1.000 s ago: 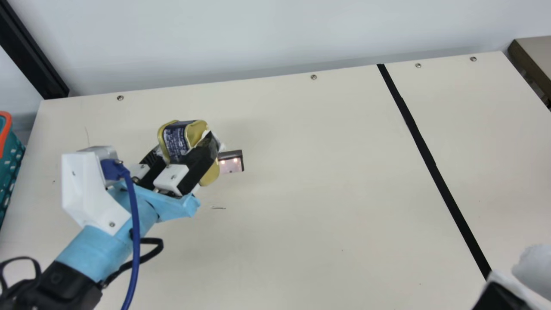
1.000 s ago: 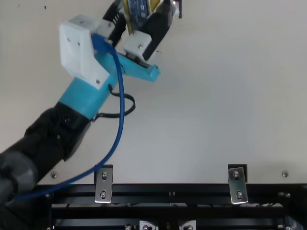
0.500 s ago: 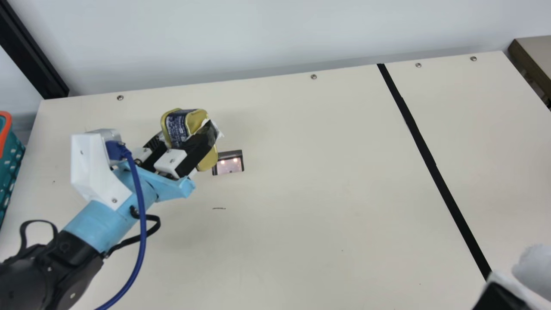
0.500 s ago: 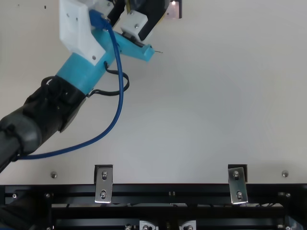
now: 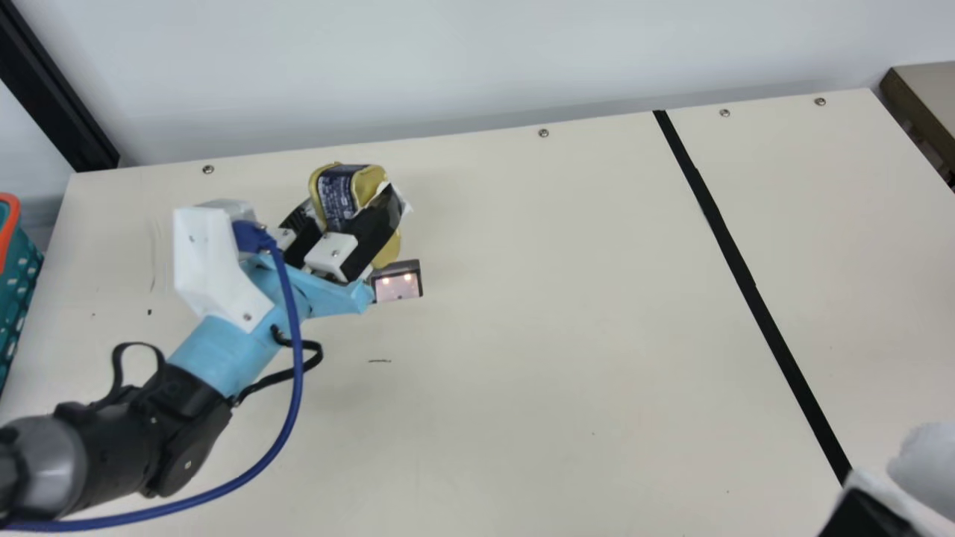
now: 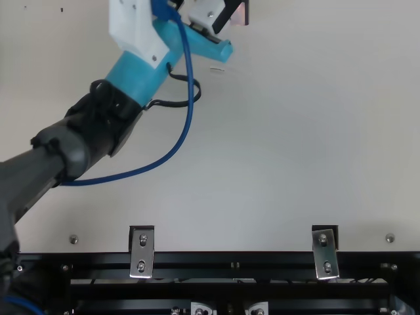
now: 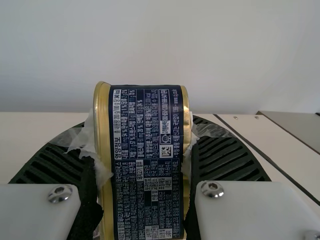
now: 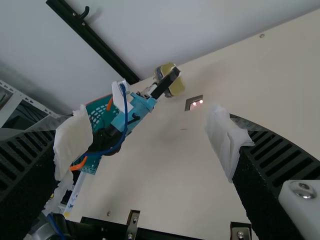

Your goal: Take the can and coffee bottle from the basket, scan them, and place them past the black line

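Upper left, main view — black ribbed left gripper (image 5: 347,205) clamps boxy navy-and-gold metal can (image 5: 336,195); probably stiff, slick — grip mid-sides. Black right gripper (image 8: 150,139) gapes, empty.

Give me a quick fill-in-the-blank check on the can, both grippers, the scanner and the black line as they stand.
The can is held ____ the fingers of the left gripper.
The right gripper is ____, its fingers apart and gripping nothing.
In the main view, ____ small lights glow in the scanner.
In the main view, the can is to the ____ of the black line.

Missing words: between; open; two; left.
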You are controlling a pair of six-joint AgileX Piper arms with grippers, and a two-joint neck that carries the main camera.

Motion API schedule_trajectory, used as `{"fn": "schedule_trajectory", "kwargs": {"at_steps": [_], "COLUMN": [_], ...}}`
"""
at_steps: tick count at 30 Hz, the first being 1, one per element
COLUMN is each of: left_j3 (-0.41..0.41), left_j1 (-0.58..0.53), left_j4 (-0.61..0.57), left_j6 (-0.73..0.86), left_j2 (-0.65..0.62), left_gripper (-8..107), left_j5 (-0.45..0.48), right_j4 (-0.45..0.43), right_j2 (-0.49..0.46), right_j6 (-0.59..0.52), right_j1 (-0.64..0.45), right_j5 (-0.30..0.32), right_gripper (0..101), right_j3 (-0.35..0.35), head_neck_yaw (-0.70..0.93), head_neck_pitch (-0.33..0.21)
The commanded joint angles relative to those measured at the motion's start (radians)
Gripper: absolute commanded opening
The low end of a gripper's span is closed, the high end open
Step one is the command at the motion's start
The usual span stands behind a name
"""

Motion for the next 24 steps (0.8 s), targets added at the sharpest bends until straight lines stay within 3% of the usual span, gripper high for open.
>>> {"fn": "schedule_trajectory", "kwargs": {"at_steps": [1,13,24], "left_j3": [-0.031,-0.147,-0.172], "left_j1": [-0.004,-0.018,-0.031], "left_j4": [-0.01,-0.039,-0.067], "left_j6": [0.009,0.063,0.114], "left_j2": [0.015,0.099,0.15], "left_gripper": [10,10,10], "left_j5": [0.005,0.033,0.028], "right_j4": [0.0,0.0,0.0], "right_j2": [0.0,0.0,0.0], "right_j6": [0.0,0.0,0.0], "right_j1": [0.0,0.0,0.0], "right_j5": [0.0,0.0,0.0], "right_gripper": [101,101,101], "right_j3": [0.0,0.0,0.0], "head_neck_yaw": [-0.006,-0.006,-0.006], "head_neck_pitch": [-0.007,-0.007,-0.007]}}
